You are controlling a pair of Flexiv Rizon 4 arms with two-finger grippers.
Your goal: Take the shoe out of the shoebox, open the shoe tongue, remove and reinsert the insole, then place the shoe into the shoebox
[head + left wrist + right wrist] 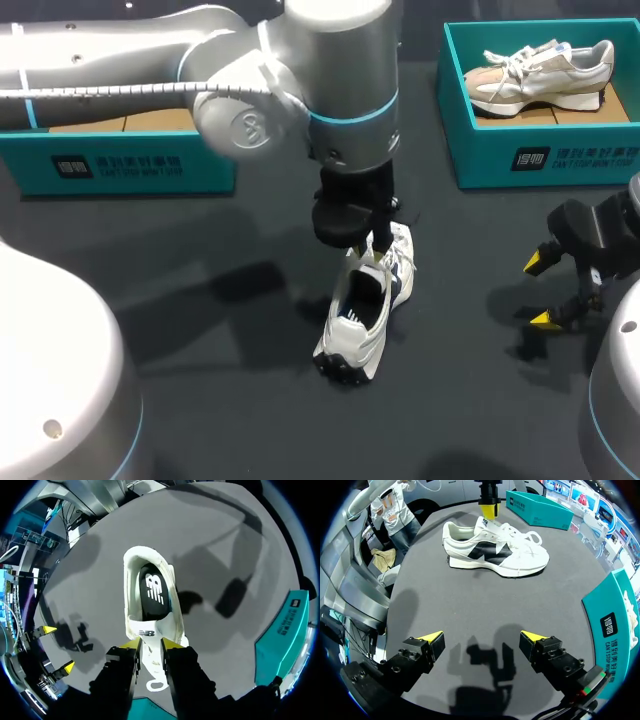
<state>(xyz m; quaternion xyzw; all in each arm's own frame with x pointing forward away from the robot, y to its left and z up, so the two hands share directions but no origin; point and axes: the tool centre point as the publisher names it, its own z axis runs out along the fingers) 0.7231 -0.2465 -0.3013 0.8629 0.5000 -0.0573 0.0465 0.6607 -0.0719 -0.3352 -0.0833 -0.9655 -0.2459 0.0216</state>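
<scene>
Step in hand, as I judge it: opening the tongue.

- White sneaker (362,310) is out of the box and stands on its sole on the desk (200,330), near the middle, well apart from both teal boxes.
- Left gripper (151,642) comes down from above. Its jaws appear to pinch the tongue (150,655) from two sides, just behind the laces.
- Right gripper (482,637) hangs above the bare desk off to the sneaker's side, jaws spread, holding nothing.
- Black insole (152,592) is in place and shows through the collar.

How to do it well:
- Draw the tongue up and toward the toe, not straight up, or the whole shoe may lift with it.
- Nothing pins the shoe. The right gripper could steady the heel before any harder pull.
- Open far enough that the insole's heel edge lies clear for a grasp.
- Laces look threaded, so expect resistance and go gently.

Left shoebox (120,165) lies partly under the left arm. Right shoebox (540,160) holds a tan sneaker (540,75).
</scene>
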